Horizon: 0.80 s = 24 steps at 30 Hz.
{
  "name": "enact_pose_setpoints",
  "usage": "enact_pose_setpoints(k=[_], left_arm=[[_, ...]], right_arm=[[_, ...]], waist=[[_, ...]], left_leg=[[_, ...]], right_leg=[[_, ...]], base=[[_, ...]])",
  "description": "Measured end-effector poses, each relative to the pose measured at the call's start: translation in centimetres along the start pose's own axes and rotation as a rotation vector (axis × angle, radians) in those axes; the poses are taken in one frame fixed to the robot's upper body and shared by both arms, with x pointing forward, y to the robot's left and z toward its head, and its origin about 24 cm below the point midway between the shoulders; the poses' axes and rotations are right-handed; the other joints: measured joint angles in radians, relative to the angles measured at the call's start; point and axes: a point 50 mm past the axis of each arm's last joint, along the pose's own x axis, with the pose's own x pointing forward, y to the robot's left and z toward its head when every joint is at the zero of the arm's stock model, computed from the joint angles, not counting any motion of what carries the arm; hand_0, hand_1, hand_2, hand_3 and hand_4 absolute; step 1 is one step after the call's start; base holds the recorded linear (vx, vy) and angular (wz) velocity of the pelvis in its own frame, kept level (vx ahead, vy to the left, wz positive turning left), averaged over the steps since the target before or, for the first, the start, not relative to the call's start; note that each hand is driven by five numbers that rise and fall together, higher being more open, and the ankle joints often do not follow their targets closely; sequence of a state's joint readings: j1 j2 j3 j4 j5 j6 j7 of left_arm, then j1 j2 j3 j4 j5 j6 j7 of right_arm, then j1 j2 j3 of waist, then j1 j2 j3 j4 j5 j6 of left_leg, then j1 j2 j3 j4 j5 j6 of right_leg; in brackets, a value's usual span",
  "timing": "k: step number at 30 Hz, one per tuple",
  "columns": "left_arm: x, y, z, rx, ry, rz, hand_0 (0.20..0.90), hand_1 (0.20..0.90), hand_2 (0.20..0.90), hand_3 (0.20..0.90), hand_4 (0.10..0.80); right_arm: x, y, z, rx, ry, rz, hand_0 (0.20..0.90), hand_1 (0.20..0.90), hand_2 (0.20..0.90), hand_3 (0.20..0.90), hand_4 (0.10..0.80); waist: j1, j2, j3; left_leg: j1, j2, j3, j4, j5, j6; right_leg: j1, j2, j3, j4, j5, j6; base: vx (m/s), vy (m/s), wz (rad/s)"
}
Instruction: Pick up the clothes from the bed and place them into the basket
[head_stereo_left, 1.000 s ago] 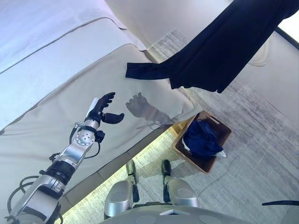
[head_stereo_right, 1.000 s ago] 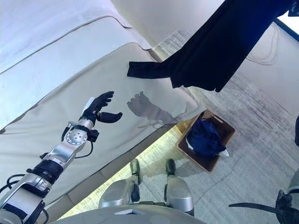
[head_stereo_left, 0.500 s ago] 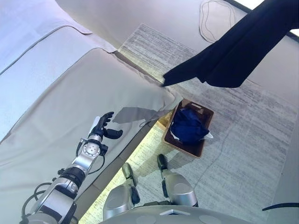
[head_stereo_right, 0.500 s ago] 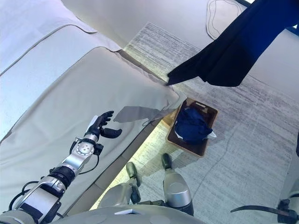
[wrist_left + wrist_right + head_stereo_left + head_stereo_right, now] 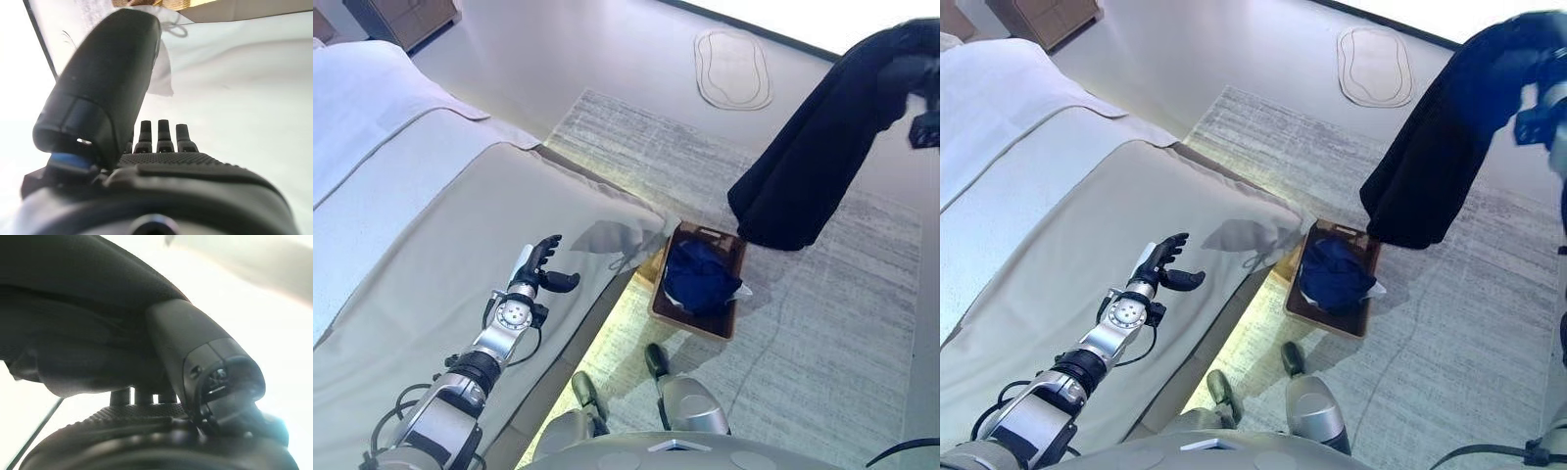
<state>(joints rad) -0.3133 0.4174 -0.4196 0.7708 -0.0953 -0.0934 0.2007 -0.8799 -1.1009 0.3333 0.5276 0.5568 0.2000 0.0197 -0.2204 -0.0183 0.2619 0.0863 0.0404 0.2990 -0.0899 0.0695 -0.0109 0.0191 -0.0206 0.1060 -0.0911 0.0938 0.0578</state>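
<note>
A dark garment (image 5: 808, 166) hangs from my raised right hand (image 5: 195, 347), whose thumb and fingers are curled on the cloth (image 5: 73, 333). The garment's lower end dangles in the air just above and to the right of the brown basket (image 5: 690, 326). The basket stands on the floor at the bed's corner and holds dark blue clothes (image 5: 698, 277). My left hand (image 5: 540, 264) is open and empty over the beige bedcover (image 5: 431, 255), fingers straight, thumb out; it also shows in the left wrist view (image 5: 161, 161).
A grey rug (image 5: 822, 323) lies under the basket and spreads to the right. A white oval mat (image 5: 732, 69) lies on the floor further off. Wooden furniture (image 5: 406, 15) stands beyond the head of the bed.
The camera has tilted up towards the far room. The garment has come off the bed's corner and now hangs over the rug beside the basket. My left hand keeps its open pose.
</note>
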Motion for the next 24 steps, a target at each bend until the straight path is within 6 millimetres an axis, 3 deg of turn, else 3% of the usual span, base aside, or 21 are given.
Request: enact_pose_setpoints(k=[5, 11, 14, 17, 21, 24], left_arm=[[-0.2, -0.5, -0.3, 0.008, 0.007, -0.019, 0.9, 0.9, 0.9, 0.9, 0.8], [-0.9, -0.9, -1.5, 0.007, 0.044, -0.027, 0.9, 0.9, 0.9, 0.9, 0.8], [-0.9, -0.9, -1.6, 0.007, 0.045, -0.018, 0.9, 0.9, 0.9, 0.9, 0.8], [-0.8, -0.9, -1.5, 0.005, 0.041, -0.006, 0.9, 0.9, 0.9, 0.9, 0.8], [-0.9, -0.8, -1.6, 0.006, 0.046, 0.014, 0.9, 0.9, 0.9, 0.9, 0.8], [-1.1, -0.8, -1.9, 0.007, 0.055, 0.019, 0.9, 0.9, 0.9, 0.9, 0.8]], right_arm=[[-0.3, 4.0, -1.3, -0.021, 0.016, 0.142, 0.3, 0.3, 0.3, 0.2, 0.1], [-2.1, 8.3, -4.2, 0.005, 0.076, 0.263, 0.3, 0.3, 0.3, 0.2, 0.1], [-3.8, 10.9, -6.9, 0.067, 0.146, 0.308, 0.3, 0.3, 0.3, 0.2, 0.1], [-6.0, 13.0, -11.0, 0.11, 0.296, 0.318, 0.3, 0.3, 0.3, 0.2, 0.1], [-8.2, 13.3, -16.2, 0.125, 0.501, 0.246, 0.3, 0.3, 0.3, 0.2, 0.1], [-9.3, 13.1, -18.7, 0.116, 0.607, 0.193, 0.3, 0.3, 0.3, 0.2, 0.1]], waist=[[0.001, 0.001, -0.009], [0.0, -0.001, -0.028], [-0.002, -0.001, -0.029], [0.0, -0.005, -0.031], [-0.001, -0.008, -0.034], [-0.002, -0.008, -0.034]], left_leg=[[-0.001, 0.003, 0.001, -0.002, -0.001, -0.001], [-0.009, 0.002, 0.003, 0.001, -0.001, -0.001], [-0.009, -0.003, 0.004, 0.001, -0.001, -0.001], [-0.009, -0.003, 0.007, 0.0, -0.001, -0.001], [-0.008, 0.001, 0.01, -0.003, -0.001, -0.001], [-0.009, 0.002, 0.012, -0.004, -0.002, -0.002]], right_leg=[[-0.002, -0.001, 0.002, 0.0, 0.0, 0.0], [-0.011, -0.001, 0.002, 0.0, 0.0, 0.0], [-0.012, -0.001, 0.004, 0.0, 0.0, 0.0], [-0.012, -0.002, 0.008, 0.0, 0.0, 0.0], [-0.012, -0.003, 0.01, 0.0, 0.0, 0.0], [-0.014, -0.003, 0.012, 0.0, 0.0, 0.001]], base=[[0.003, 0.0, -0.01], [0.0, 0.0, 0.0], [0.0, 0.0, 0.0], [0.009, -0.02, -0.03], [0.001, -0.028, -0.01], [-0.002, -0.006, -0.02]])
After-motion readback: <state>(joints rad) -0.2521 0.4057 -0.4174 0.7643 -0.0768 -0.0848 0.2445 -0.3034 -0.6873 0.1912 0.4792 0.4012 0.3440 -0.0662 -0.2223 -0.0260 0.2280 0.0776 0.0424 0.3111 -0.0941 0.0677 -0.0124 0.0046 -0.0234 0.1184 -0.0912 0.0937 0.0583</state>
